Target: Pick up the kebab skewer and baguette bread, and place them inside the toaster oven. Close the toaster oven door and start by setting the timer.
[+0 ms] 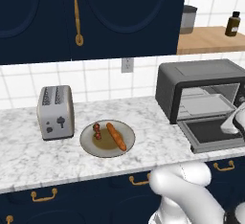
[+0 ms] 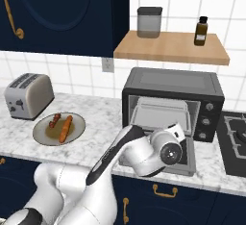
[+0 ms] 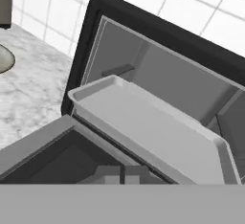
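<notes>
Marble counter carrying: silver toaster sitting at left; round plate lying just beside it; toaster oven standing at right, door hanging open.

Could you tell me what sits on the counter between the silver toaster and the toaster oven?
In the left base view, a plate holding the kebab skewer and baguette bread.

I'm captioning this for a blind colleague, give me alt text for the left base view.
A plate holding the kebab skewer and baguette bread sits on a marble counter between a silver toaster and the toaster oven, whose door lies open.
</notes>
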You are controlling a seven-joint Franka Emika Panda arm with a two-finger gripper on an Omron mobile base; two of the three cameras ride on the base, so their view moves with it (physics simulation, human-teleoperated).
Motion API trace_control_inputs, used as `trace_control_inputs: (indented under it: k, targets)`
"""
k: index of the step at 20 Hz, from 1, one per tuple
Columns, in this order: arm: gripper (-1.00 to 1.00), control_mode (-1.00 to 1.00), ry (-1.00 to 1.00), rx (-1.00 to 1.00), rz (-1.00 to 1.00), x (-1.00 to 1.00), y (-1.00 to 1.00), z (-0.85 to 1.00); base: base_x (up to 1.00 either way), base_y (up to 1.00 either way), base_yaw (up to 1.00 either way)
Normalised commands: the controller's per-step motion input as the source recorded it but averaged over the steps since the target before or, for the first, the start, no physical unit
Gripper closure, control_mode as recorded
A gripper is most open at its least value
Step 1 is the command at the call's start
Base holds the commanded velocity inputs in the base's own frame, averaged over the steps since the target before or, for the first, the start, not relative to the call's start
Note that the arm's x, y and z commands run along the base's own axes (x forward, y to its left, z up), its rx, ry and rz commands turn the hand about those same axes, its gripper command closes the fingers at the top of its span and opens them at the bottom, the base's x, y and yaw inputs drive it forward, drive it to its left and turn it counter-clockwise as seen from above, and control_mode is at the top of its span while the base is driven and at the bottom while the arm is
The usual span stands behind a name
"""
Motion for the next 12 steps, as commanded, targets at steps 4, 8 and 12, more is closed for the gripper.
trace_control_inputs:
  k: [4,8,12]
  targets:
    - [1.0,-1.0,0.31,0.16,-0.13,-0.63,0.44,0.92,0.0,0.0,0.0]
    - [1.0,-1.0,0.42,0.1,-0.27,-0.39,0.91,0.59,0.0,0.0,0.0]
    - [1.0,-1.0,0.34,0.07,-0.32,-0.46,0.99,0.26,0.0,0.0,0.0]
